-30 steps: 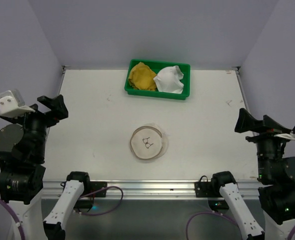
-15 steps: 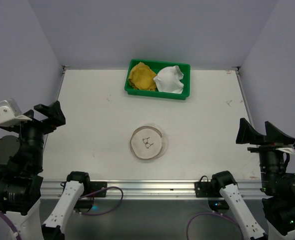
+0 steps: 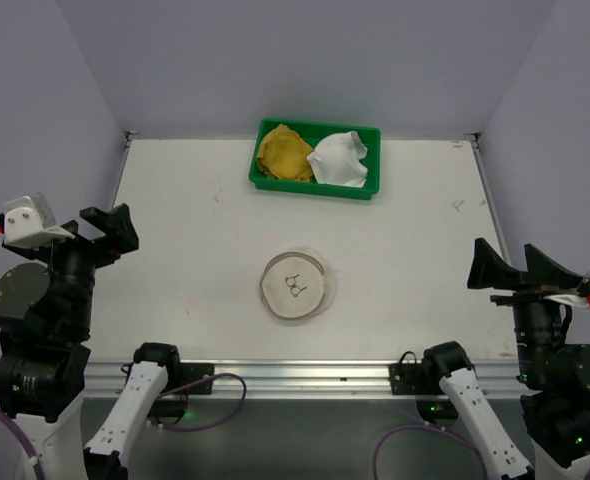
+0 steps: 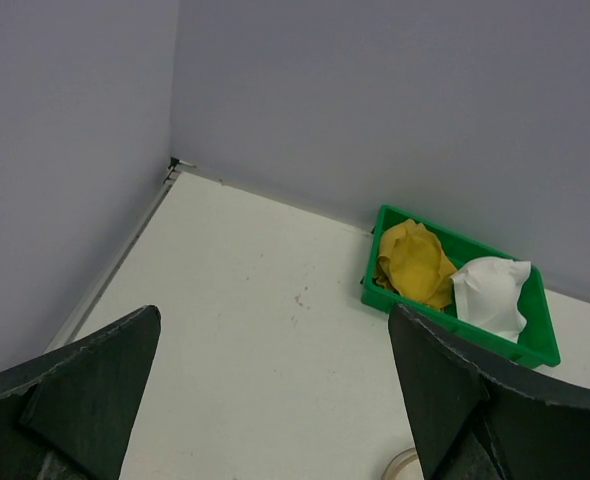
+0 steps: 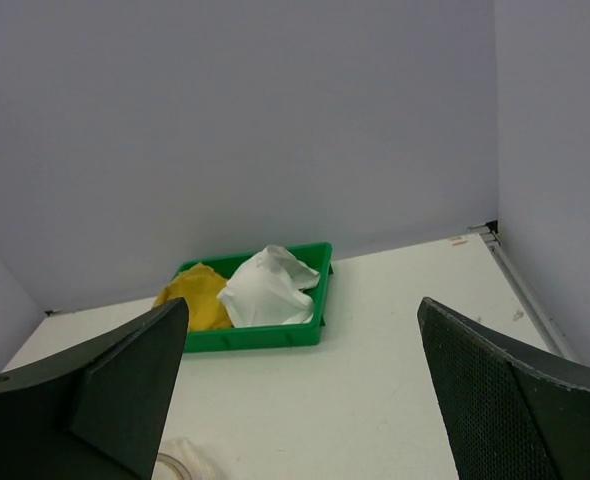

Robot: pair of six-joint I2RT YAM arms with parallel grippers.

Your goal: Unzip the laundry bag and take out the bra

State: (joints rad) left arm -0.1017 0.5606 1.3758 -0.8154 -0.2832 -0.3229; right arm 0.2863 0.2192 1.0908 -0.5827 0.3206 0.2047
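The laundry bag (image 3: 297, 286) lies flat on the white table, round and cream-white, with a small black line drawing on top. Only its rim (image 4: 400, 465) shows in the left wrist view, and a pale edge of the laundry bag (image 5: 180, 458) in the right wrist view. The bra is hidden. My left gripper (image 3: 110, 228) hangs open over the table's left edge, far from the bag. My right gripper (image 3: 505, 268) is open at the right edge, equally far. Nothing sits between the fingers of the left gripper (image 4: 275, 310) or the right gripper (image 5: 303, 302).
A green tray (image 3: 315, 188) stands at the back centre, holding a yellow cloth (image 3: 283, 152) and a white cloth (image 3: 340, 158). Purple walls close the table on three sides. A metal rail with the arm bases (image 3: 295, 378) runs along the near edge.
Both arms have swung lower and nearer the front edge than a second ago; the left rose slightly in the last half second. Both grippers stayed open. The bag has not moved.
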